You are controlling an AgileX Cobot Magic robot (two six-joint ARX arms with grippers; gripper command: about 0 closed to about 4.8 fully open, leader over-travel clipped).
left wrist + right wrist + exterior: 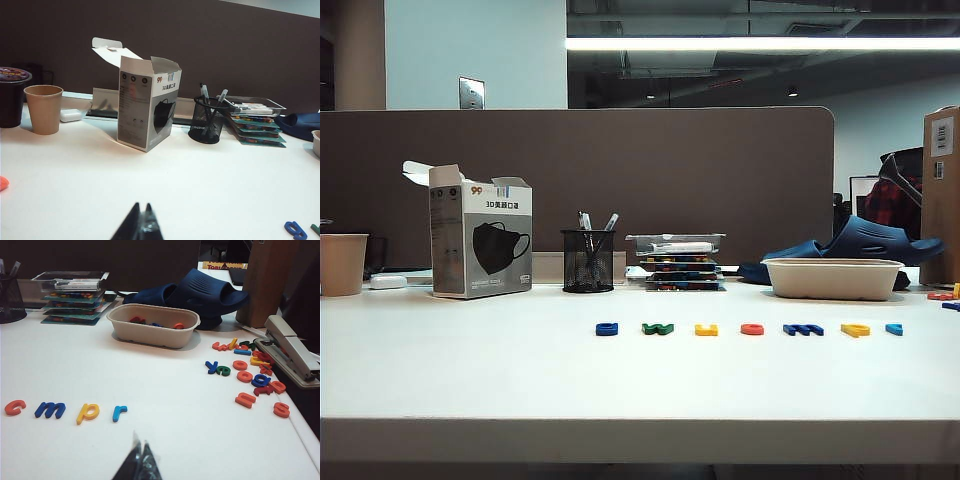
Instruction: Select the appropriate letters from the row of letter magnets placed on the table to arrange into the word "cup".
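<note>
On the white table (470, 370) lies the row of letter magnets: blue (607, 328), green (658, 328), the yellow "u" (706, 329), the red-orange "c" (752, 328), dark blue (803, 328), the yellow "p" (855, 329) and light blue (894, 328). The right wrist view shows the "c" (15, 407), the dark blue letter (50, 410), the "p" (87, 412) and the light blue letter (119, 412). My right gripper (140, 444) is shut and empty, hanging short of that row. My left gripper (141, 206) is also shut and empty; the blue letter (295, 230) lies off to its side. Neither gripper appears in the exterior view.
A mask box (480, 240), mesh pen holder (588, 260), paper cup (342, 263) and stacked trays (680, 262) line the back. A beige tub (152, 325) holds letters, with a blue slipper (200, 295) behind it. Loose letters (250, 375) and a stapler (290, 347) lie at the right edge.
</note>
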